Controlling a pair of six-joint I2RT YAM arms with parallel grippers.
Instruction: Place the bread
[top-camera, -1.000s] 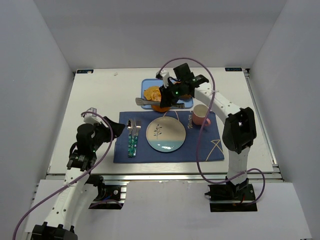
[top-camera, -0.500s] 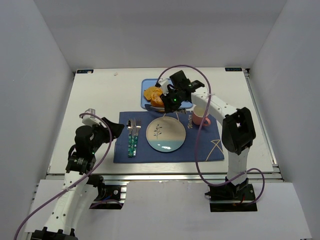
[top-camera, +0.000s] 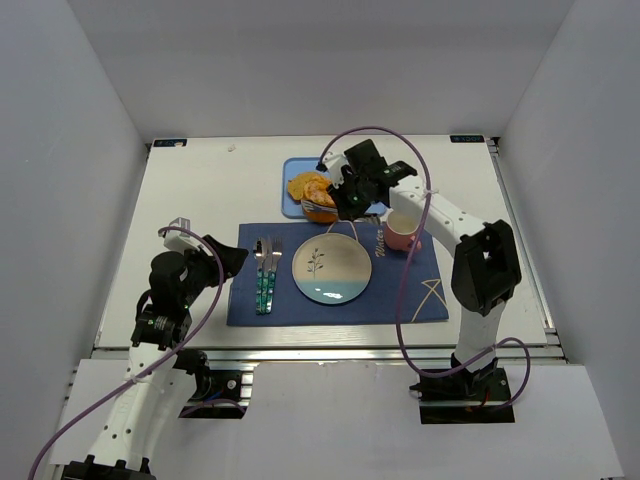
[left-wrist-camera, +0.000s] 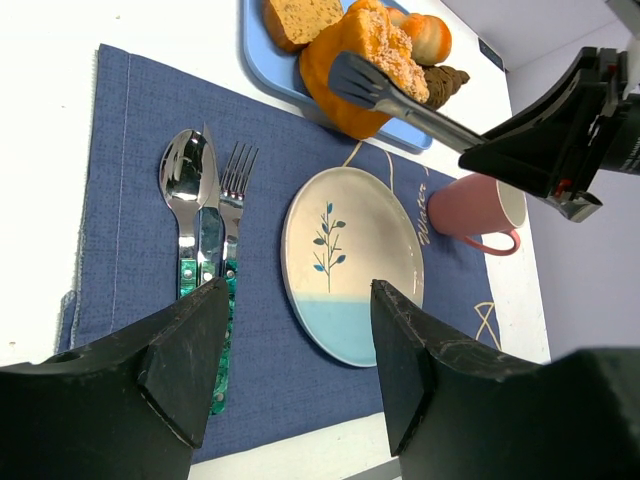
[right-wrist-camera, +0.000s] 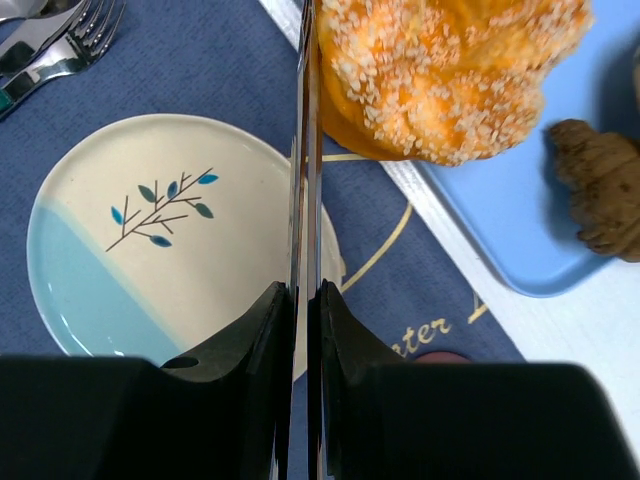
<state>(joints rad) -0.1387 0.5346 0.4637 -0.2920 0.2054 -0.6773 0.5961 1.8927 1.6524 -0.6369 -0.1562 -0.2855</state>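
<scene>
A flat golden-brown slice lies at the left end of the blue tray (left-wrist-camera: 262, 62), also seen from above. My right gripper (right-wrist-camera: 306, 290) (top-camera: 352, 196) is shut on metal tongs (right-wrist-camera: 305, 150) (left-wrist-camera: 400, 95). The tongs' tip lies on the bread, a round orange sesame cake (right-wrist-camera: 440, 70) (left-wrist-camera: 360, 70) at the tray's near edge. Whether the cake is clamped does not show. My left gripper (left-wrist-camera: 298, 290) (top-camera: 235, 258) hangs open and empty over the placemat's left side.
A blue placemat (top-camera: 410, 290) carries a cream and blue plate (top-camera: 332, 268), a spoon, knife and fork (top-camera: 265, 270), and a pink mug (top-camera: 402, 230). A dark brown pastry (right-wrist-camera: 605, 195) and a small glazed roll (left-wrist-camera: 430, 35) share the tray.
My right wrist has turned, and the tongs with the orange cake have shifted slightly to the right. The left arm has barely moved.
</scene>
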